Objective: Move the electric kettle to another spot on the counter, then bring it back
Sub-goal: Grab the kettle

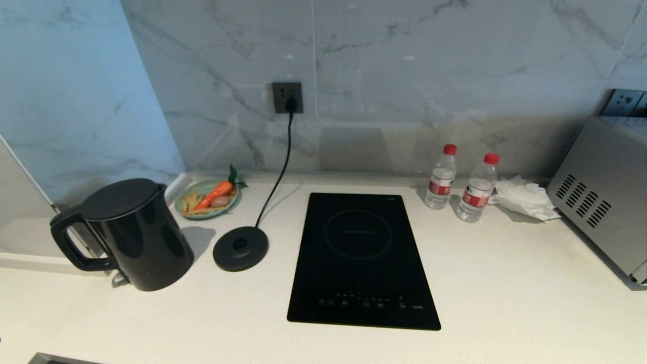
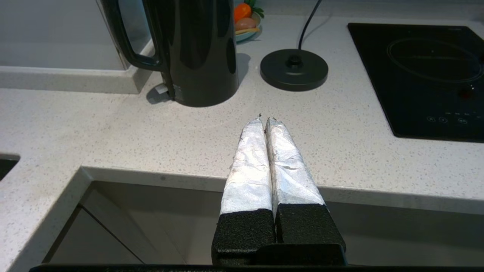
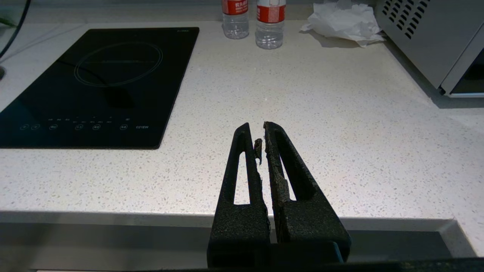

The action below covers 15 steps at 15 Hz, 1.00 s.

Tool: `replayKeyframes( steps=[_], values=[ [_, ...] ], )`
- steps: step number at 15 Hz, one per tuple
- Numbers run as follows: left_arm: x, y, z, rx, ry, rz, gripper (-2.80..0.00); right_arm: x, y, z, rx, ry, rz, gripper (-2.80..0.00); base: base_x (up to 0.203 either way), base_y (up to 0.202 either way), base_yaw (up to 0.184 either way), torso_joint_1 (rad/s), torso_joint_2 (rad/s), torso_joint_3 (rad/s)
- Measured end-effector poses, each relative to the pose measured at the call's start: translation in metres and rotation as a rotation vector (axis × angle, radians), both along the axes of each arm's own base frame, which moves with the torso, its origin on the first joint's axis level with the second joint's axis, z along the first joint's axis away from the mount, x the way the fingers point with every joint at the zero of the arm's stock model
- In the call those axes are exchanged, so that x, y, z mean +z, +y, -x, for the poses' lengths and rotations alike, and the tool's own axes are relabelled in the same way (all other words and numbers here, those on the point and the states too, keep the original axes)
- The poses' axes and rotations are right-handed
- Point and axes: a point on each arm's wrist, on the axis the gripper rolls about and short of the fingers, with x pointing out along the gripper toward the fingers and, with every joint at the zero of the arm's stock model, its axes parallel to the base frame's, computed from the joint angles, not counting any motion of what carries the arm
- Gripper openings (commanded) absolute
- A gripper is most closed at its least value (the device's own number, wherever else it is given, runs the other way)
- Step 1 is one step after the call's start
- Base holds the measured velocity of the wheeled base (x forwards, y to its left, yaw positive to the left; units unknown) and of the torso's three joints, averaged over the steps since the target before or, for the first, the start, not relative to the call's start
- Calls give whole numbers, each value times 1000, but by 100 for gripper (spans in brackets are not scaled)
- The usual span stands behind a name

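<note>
The glossy black electric kettle (image 1: 134, 235) (image 2: 196, 49) stands upright on the off-white speckled counter (image 1: 505, 283) at the left, off its round corded base disc (image 1: 240, 247) (image 2: 294, 69), which lies just to its right. Its loop handle points left. Neither arm shows in the head view. My left gripper (image 2: 264, 120), its fingers wrapped in white tape, is shut and empty over the counter's front edge, short of the kettle. My right gripper (image 3: 255, 126) hovers shut and empty above the front edge, to the right of the cooktop.
A black glass cooktop (image 1: 361, 258) is inset mid-counter. A plate of toy food (image 1: 208, 198) sits behind the base disc, whose cord runs to a wall socket (image 1: 287, 97). Two water bottles (image 1: 441, 177), crumpled paper (image 1: 525, 198) and a grey oven (image 1: 604, 192) stand at the right.
</note>
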Motion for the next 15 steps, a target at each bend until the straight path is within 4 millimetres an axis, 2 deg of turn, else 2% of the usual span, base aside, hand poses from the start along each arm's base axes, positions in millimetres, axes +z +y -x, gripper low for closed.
replayKeyframes(
  steps=[8, 15],
  values=[
    [0, 0, 0, 1, 0, -3, -280, 0, 0, 0, 0, 0, 0, -280, 0, 0, 0, 2, 2, -196],
    [0, 0, 0, 0, -1, 0, -280, 0, 0, 0, 0, 0, -5, -280, 0, 0, 0, 1, 0, -27]
  ],
)
